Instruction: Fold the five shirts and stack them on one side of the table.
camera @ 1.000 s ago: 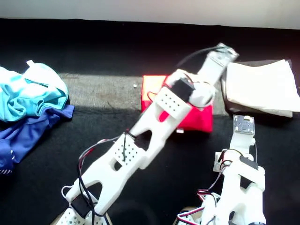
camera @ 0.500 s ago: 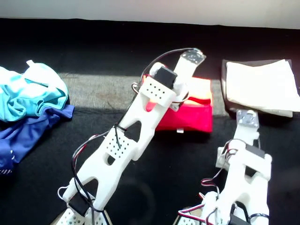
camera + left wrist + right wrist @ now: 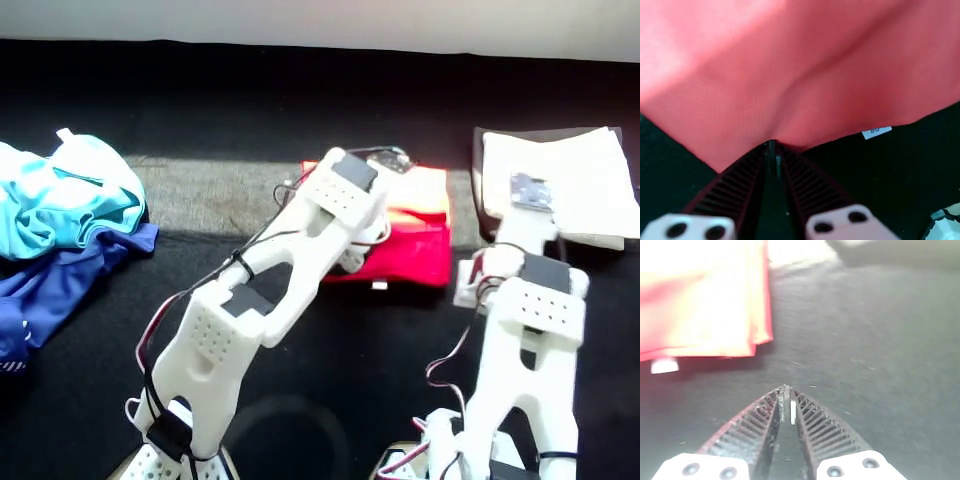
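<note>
Beside folded red shirt, toward white folded shirt: right gripper, fingers pressed together, over black table. At red shirt's edge: left gripper, fingers pressed together. Well apart, opposite side: cyan and blue shirts, crumpled.

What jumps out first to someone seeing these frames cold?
The red folded shirt in the middle of the table, with the left tool shut at its edge. Then a cyan shirt and a blue shirt heaped unfolded at the left side, and a white folded shirt on a dark garment at the far right.
</note>
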You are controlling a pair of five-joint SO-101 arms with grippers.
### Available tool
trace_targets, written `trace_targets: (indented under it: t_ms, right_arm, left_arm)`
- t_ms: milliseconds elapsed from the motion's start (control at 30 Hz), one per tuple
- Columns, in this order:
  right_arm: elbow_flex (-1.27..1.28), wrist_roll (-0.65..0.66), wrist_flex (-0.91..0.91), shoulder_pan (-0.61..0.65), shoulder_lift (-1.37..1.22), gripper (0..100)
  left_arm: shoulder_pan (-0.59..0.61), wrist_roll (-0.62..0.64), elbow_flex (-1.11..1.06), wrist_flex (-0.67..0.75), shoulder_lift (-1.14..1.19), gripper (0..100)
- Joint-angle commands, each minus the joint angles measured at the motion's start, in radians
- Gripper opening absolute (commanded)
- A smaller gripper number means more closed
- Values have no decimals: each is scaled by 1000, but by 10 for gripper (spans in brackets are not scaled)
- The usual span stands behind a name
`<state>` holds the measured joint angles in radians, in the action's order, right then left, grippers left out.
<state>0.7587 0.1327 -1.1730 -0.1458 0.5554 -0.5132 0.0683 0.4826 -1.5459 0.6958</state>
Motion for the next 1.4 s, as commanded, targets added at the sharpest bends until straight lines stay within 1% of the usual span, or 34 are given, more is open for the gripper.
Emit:
trace_targets:
  t_ms: [0,67,167,267,433,600,667,733,867,967,1033,1133,1167,1300,1367]
  right_arm:
    - [-13,-31,71,110,1,6]
    - [24,-43,143,133,2,6]
    - [70,-71,234,143,1,6]
    - [116,-83,272,143,1,6]
    - [136,-83,275,143,1,6]
    - [127,-78,280,143,1,6]
    - [137,-75,311,148,-1,6]
    - [143,-75,325,154,-15,6]
    - [142,-61,326,163,-130,6]
    - [136,8,329,160,-243,6]
    - [105,28,321,134,-298,6]
    - [51,26,317,71,-302,6]
    - [27,28,291,61,-289,6]
    - [-105,25,131,77,-203,6]
    - [-170,25,79,93,-150,6]
  left_arm:
    - [-5,9,-196,132,-136,9]
    - [-5,9,-260,157,-209,9]
    - [1,3,-315,157,-344,9]
    - [48,2,-367,163,-458,9]
    - [185,3,-450,161,-558,9]
    - [334,11,-483,155,-573,9]
    - [401,11,-484,152,-573,9]
    - [464,12,-484,123,-573,9]
    - [572,11,-498,83,-575,9]
    - [662,11,-564,92,-584,9]
    - [717,11,-634,127,-582,9]
    - [777,9,-774,238,-582,9]
    - [791,9,-823,285,-582,9]
    - [831,9,-974,474,-582,9]
    - [835,9,-1035,562,-582,9]
